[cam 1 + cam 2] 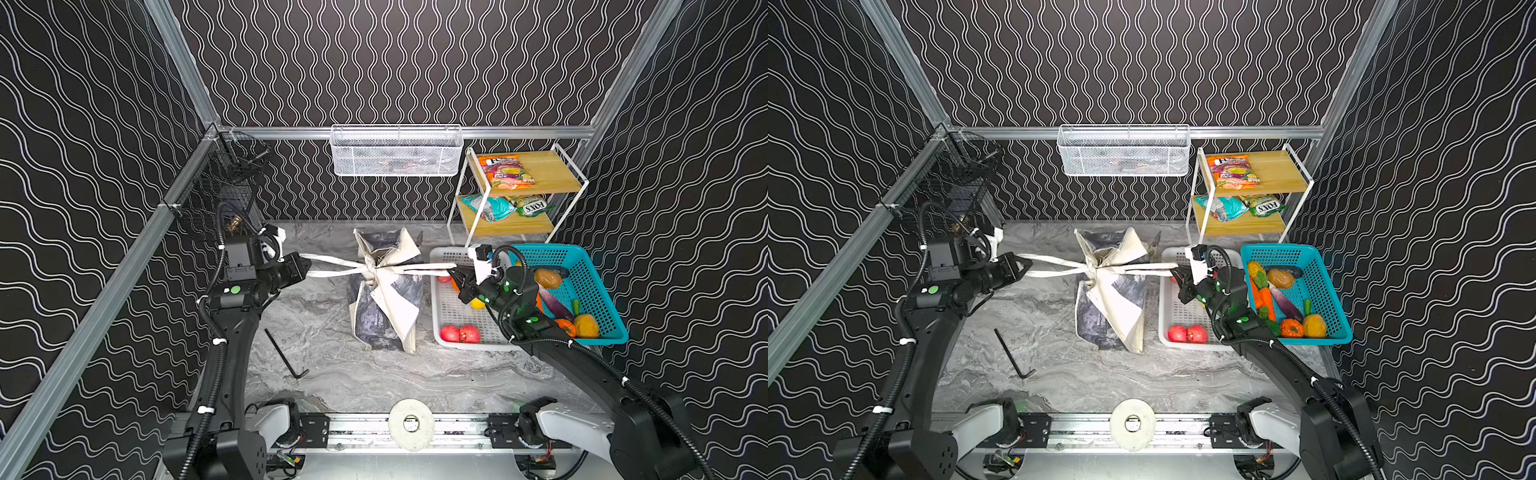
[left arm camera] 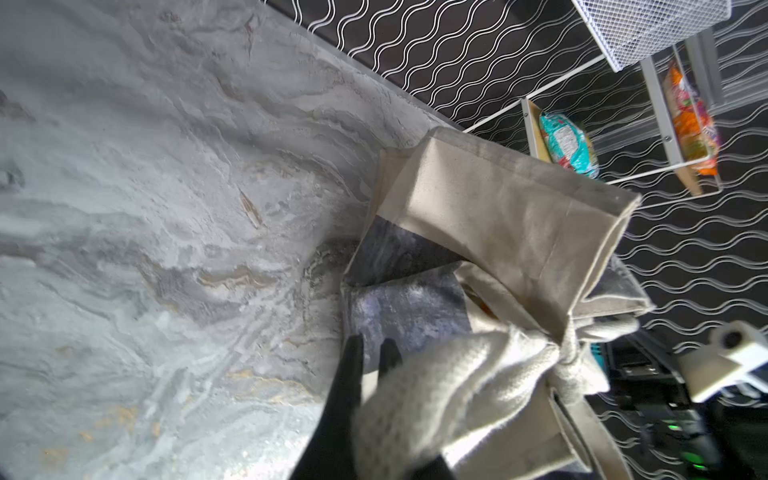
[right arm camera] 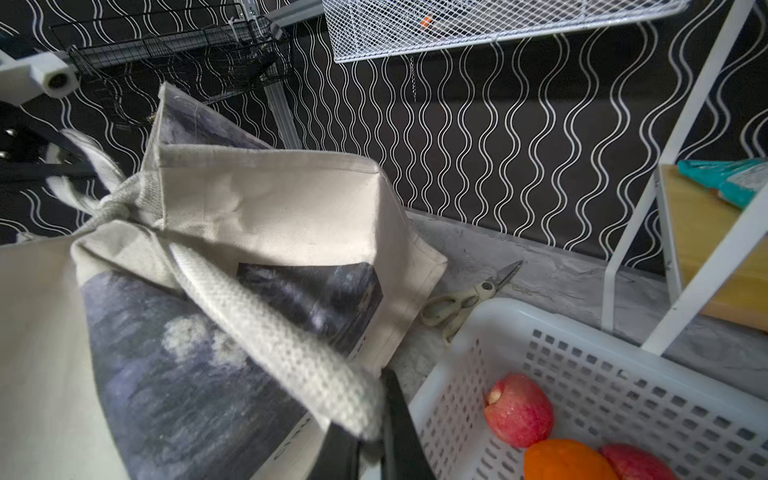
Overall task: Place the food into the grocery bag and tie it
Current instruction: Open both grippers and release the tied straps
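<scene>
Covering the cell floor: grey marbled tabletop [image 1: 374,386], black walls [image 1: 415,62] with white wavy lines, aluminium rails [image 1: 519,132].

Bag [image 1: 384,316] stands mid-tabletop between left fingers [image 1: 309,266] and right fingers [image 1: 451,273], mouth cinched at a knot [image 1: 376,270]. Left fingers are clamped on left handle [image 1: 332,267] and right fingers on right handle [image 1: 432,269]. Both handles are pulled taut, away from the knot.

White basket [image 1: 440,328] sits just beside right fingers with apples [image 1: 459,333] in it. Teal basket [image 1: 598,266] with veg [image 1: 586,324] lies farther out past those fingers. Rack [image 1: 579,178] behind right fingers holds packets [image 1: 505,170]. Mesh basket [image 1: 395,151] hangs on the back wall.

Hex key [image 1: 286,353] shows in top views only, on the tabletop nearer the front rail than left fingers. Scissors [image 3: 465,299] are plain in the right wrist view, between bag and white basket; top views give just a sliver. Orange [image 3: 569,459] is clear there too, but mostly behind the arm from above. Left wrist view shows the bag's dark panel close up. Bag contents hidden.
</scene>
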You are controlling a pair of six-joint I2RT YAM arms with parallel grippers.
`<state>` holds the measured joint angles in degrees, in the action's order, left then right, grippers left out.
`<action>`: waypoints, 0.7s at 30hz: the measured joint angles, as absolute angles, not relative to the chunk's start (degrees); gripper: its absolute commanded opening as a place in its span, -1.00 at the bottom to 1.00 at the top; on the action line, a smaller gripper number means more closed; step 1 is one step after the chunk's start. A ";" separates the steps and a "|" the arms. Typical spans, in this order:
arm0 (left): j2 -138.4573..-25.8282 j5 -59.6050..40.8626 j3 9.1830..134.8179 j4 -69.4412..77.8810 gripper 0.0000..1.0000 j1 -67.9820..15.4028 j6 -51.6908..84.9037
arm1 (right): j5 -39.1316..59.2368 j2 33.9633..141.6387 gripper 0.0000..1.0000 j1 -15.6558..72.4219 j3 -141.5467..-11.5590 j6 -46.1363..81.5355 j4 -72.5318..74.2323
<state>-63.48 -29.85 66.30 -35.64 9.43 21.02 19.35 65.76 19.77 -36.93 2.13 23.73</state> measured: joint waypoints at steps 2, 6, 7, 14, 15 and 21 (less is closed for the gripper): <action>-63.26 -31.48 65.93 -36.47 -1.00 10.52 22.09 | 20.16 65.76 -1.00 19.35 -36.77 2.39 23.70; -63.02 -34.24 65.21 -37.67 -1.00 12.71 22.31 | 22.39 65.76 -1.00 18.70 -36.67 2.44 23.55; -63.09 -34.98 65.12 -37.89 -1.00 13.08 22.33 | 22.48 65.78 -1.00 18.61 -36.67 2.42 23.44; -64.77 -39.00 64.86 -37.78 -1.00 13.63 22.39 | 25.02 67.40 -1.00 17.63 -36.69 1.98 23.53; -65.04 -39.42 64.93 -37.56 -1.00 13.65 22.22 | 25.76 67.68 -1.00 17.47 -36.69 1.83 23.70; -67.40 -38.54 68.40 -36.67 -1.00 9.41 20.21 | 26.15 68.95 -0.91 17.23 -36.80 0.69 24.69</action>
